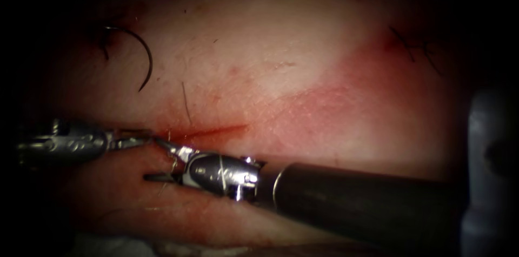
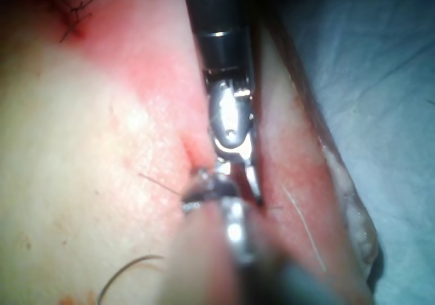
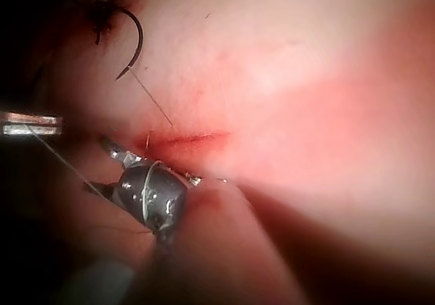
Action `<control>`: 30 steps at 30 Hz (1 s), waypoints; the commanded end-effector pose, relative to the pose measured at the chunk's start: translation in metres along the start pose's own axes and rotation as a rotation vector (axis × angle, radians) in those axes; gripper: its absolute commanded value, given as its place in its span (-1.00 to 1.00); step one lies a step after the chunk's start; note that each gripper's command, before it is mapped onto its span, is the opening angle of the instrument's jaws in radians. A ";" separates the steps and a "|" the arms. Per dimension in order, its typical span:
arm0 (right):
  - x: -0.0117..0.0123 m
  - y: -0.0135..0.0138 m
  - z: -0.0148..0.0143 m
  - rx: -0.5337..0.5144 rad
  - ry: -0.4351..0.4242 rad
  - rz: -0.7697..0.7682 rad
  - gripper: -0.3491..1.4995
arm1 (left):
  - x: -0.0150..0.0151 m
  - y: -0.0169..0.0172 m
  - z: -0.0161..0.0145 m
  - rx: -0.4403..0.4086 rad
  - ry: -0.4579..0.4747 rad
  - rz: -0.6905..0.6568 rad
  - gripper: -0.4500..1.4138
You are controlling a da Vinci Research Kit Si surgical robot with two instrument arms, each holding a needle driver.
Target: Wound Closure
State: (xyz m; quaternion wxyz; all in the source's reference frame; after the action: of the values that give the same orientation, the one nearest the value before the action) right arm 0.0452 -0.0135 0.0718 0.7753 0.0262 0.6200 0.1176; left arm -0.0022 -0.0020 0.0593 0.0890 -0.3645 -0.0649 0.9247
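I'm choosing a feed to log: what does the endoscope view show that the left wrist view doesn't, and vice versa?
Endoscope view: thread looped over the right end effector, its jaws open, holding nothing. Left wrist view: a blue drape past the tissue's edge. Both: the end effectors tip to tip at the cut, an earlier stitch, and the needle lying on the tissue left of the cut, held by neither; whether it's in the tissue is unclear, as is what the left end effector holds.
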 end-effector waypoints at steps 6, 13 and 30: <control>-0.0005 -0.0011 0.0006 0.027 0.011 0.002 0.86 | -0.0024 -0.0030 0.0042 0.011 0.001 0.017 -1.00; -0.0003 -0.0013 0.0008 0.058 0.045 -0.002 0.82 | -0.0040 -0.0032 0.0094 -0.022 0.055 0.043 -1.00; 0.0006 0.0005 -0.0008 -0.183 0.198 0.110 0.80 | -0.0064 -0.0006 0.0116 -0.037 0.102 0.079 -1.00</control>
State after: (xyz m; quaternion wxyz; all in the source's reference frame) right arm 0.0436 -0.0121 0.0706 0.7009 -0.0283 0.6771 0.2226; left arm -0.0050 -0.0030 0.0714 0.0503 -0.4158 -0.0619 0.9059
